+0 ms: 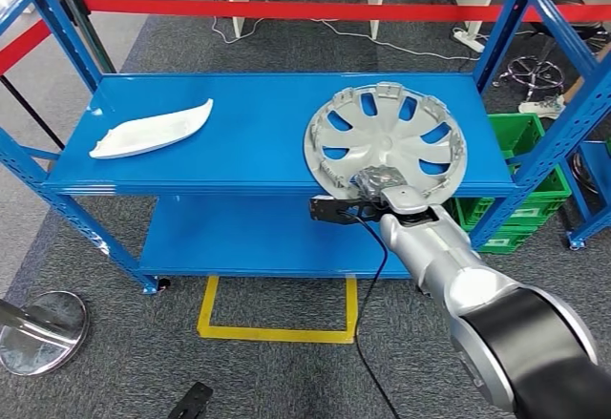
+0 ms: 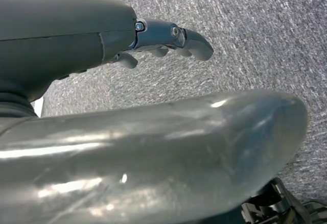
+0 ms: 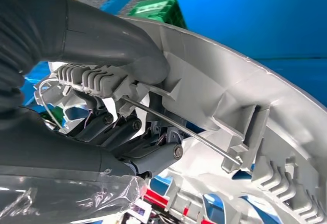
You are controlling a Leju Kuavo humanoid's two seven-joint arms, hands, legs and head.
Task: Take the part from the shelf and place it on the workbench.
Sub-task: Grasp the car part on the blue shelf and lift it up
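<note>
A silver wheel cover (image 1: pixel 389 137) lies at the right end of the blue shelf's top board (image 1: pixel 244 142), its near rim reaching the board's front edge. My right hand (image 1: pixel 378 190) grips that near rim. In the right wrist view the thumb (image 3: pixel 115 45) presses on the ribbed inner side of the wheel cover (image 3: pixel 239 96) and the dark fingers (image 3: pixel 127 132) curl under it. My left hand (image 2: pixel 115 35) hangs over grey carpet, its fingers (image 2: pixel 169 32) stretched out and holding nothing.
A white curved trim part (image 1: pixel 151 133) lies at the top board's left end. A lower blue board (image 1: pixel 252 238) sits beneath. Blue uprights (image 1: pixel 504 28) flank the shelf, red barrier tape (image 1: pixel 288 7) runs behind it, and a green crate (image 1: pixel 530 152) stands at right. Yellow floor marking (image 1: pixel 277 333) lies in front.
</note>
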